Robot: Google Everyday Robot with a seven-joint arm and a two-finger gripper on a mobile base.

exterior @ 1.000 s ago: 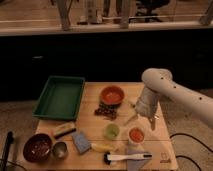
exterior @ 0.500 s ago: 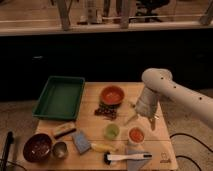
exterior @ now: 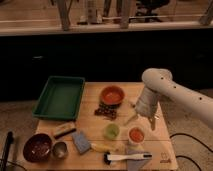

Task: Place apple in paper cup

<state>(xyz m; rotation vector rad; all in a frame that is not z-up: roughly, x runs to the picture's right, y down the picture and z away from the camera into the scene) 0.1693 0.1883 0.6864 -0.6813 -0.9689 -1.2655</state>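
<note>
Zero change: the gripper still hovers at one o'clock of the paper cup, its grasp impossible to tell, so placement looks pending.

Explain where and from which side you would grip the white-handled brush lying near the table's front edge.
Probably the straight white handle of the brush, near its middle, coming from above and closing across its narrow width: it lies flat, running left to right. The gripper hangs just behind the paper cup.
</note>
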